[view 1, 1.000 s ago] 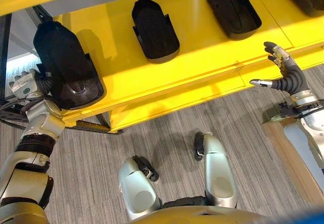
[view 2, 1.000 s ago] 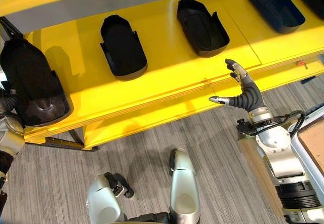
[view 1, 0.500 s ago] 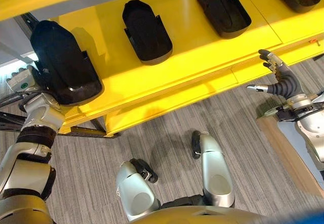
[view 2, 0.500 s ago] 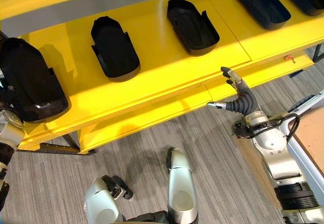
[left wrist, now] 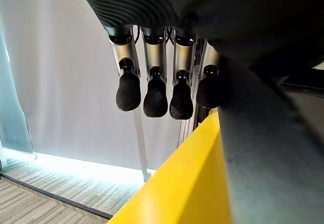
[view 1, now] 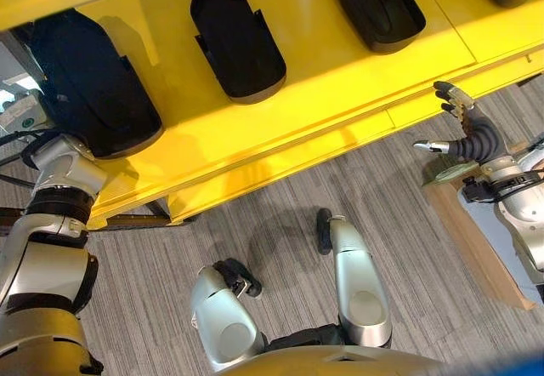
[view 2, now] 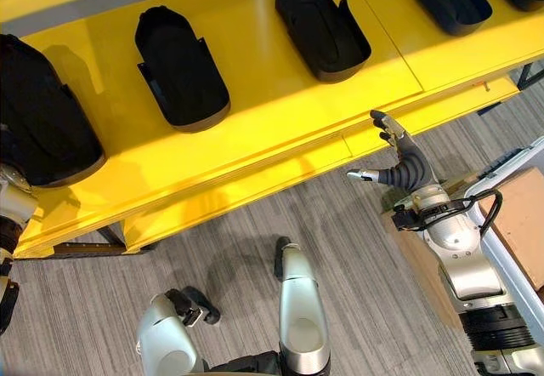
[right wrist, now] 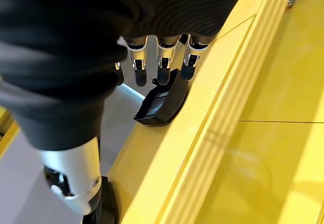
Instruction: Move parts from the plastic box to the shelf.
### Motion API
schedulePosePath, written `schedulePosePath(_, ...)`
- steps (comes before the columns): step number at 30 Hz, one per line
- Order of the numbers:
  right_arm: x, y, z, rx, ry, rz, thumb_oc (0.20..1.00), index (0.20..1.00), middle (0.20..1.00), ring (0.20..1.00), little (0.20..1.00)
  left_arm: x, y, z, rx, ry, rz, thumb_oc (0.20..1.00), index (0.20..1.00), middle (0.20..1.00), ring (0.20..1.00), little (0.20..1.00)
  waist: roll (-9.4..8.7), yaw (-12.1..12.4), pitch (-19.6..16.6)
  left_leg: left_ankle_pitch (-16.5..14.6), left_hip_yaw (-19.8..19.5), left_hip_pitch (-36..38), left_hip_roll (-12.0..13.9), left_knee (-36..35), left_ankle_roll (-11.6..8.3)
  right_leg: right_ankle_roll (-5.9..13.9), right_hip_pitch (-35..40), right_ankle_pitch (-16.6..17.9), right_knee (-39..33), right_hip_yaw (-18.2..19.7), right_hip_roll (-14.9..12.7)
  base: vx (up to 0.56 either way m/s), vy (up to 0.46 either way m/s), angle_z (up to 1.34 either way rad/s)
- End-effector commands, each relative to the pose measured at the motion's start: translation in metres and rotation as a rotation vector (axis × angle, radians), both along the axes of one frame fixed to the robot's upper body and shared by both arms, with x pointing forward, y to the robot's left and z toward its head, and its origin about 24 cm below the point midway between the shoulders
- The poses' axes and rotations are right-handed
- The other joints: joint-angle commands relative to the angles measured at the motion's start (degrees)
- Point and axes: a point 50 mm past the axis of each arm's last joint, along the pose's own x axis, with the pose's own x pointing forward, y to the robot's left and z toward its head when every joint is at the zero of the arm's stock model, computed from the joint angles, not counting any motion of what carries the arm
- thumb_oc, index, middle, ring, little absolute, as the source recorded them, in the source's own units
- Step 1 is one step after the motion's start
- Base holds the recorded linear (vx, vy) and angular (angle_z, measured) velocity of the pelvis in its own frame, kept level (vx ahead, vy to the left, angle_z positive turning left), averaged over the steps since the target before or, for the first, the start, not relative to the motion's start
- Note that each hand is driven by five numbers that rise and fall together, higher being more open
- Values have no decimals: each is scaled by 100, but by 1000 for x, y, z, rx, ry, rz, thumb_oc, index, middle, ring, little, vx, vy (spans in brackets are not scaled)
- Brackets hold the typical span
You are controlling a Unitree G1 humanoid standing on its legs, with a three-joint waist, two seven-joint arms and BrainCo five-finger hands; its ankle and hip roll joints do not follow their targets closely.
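Right hand (view 2: 406,165) lowered, black part (view 1: 85,87) on shelf (view 1: 331,95)

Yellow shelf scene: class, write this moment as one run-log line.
left hand: holds black part at yellow shelf end | right hand: open, empty, off shelf front | other parts: on shelf
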Motion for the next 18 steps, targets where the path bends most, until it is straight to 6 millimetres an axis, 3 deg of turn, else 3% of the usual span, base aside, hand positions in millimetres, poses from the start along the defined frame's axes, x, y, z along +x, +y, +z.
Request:
schedulePosePath(1, 0, 5, 20, 53, -116, 25, 1000, 1000, 1000, 1000, 1000, -12, 15, 36, 159, -52, 72, 200, 200, 200, 200, 200, -236, -34, -160, 1188, 344, -910, -328, 143, 213, 14, 536, -330, 155, -224, 76, -47, -11, -1)
schedulePosePath(18, 2, 2, 26, 40, -134, 13, 1000, 1000, 1000, 1000, 1000, -20, 21, 36, 324, 83, 82, 200, 200, 200, 200, 200, -141, -47, -107, 1157, 388, -891, -403, 92, 221, -43, 418, -414, 167, -210, 25, 1, 8, 0)
